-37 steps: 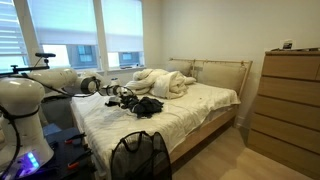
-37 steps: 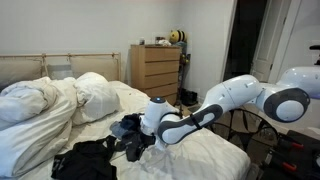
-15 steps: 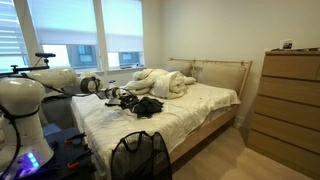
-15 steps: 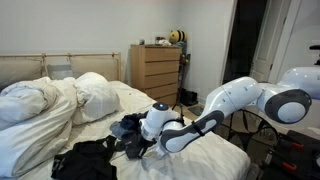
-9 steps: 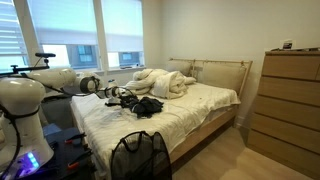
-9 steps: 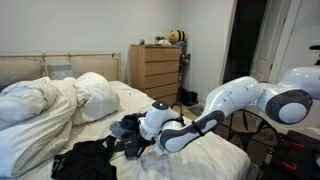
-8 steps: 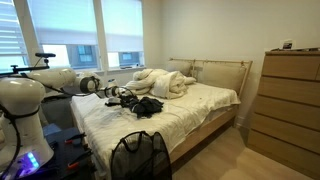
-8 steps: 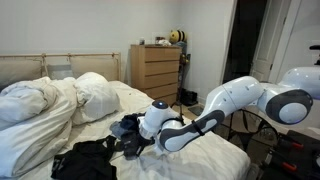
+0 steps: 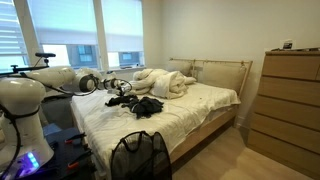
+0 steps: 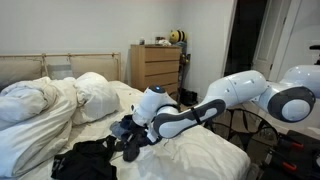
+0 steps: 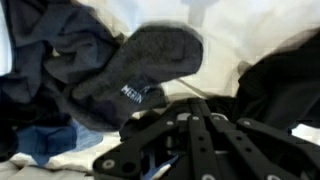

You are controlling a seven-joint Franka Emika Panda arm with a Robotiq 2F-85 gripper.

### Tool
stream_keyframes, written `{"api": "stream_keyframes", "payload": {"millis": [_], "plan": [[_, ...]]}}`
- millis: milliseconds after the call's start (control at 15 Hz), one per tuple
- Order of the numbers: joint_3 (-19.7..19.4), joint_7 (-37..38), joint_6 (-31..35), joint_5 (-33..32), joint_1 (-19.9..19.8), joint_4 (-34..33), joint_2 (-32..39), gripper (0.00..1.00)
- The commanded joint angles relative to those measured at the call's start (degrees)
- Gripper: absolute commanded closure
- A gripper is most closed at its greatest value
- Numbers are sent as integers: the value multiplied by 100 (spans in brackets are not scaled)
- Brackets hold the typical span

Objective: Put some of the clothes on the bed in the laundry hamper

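Dark clothes [image 9: 142, 105] lie in a loose heap on the bed [image 9: 195, 112], near its side edge. In an exterior view a black pile [image 10: 85, 160] lies nearest the camera, with a dark blue piece [image 10: 124, 124] behind it. My gripper [image 10: 136, 131] hangs just above the sheet, shut and empty. In the wrist view a dark grey sock-like piece [image 11: 145, 62] with a small label lies by my shut gripper [image 11: 190, 108]. The black mesh laundry hamper [image 9: 140, 156] stands on the floor at the bed's foot.
A puffy white duvet [image 9: 160, 81] is bunched at the headboard and also fills the near side [image 10: 45, 105]. A tall wooden dresser [image 9: 290, 100] stands past the bed's far side, and the same dresser [image 10: 158, 68] shows against the wall. Windows line the wall behind the arm.
The jaws have finished shutting and the arm has risen. The clothes lie as before.
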State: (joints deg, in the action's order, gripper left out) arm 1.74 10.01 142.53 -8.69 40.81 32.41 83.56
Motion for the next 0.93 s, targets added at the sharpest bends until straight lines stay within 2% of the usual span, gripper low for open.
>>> {"api": "stream_keyframes", "payload": {"millis": [0,133,200,267,400,467,600,733,800,867], "plan": [[122,-188,-194,40,-41,-83,-265,100],[161,-120,-371,73,-72,-68,-390,100],[210,-153,-509,113,-110,-49,-428,74],[210,-215,-535,104,-140,-70,-412,73],[86,-321,-199,-44,-153,-188,-276,59],[100,-343,-238,-30,-164,-163,-308,52],[174,-447,-394,24,-183,-87,-433,37],[434,-542,-926,244,-237,63,-737,22],[225,-322,-461,80,-174,-131,-356,40],[308,-340,-609,112,-180,-132,-426,31]]}}
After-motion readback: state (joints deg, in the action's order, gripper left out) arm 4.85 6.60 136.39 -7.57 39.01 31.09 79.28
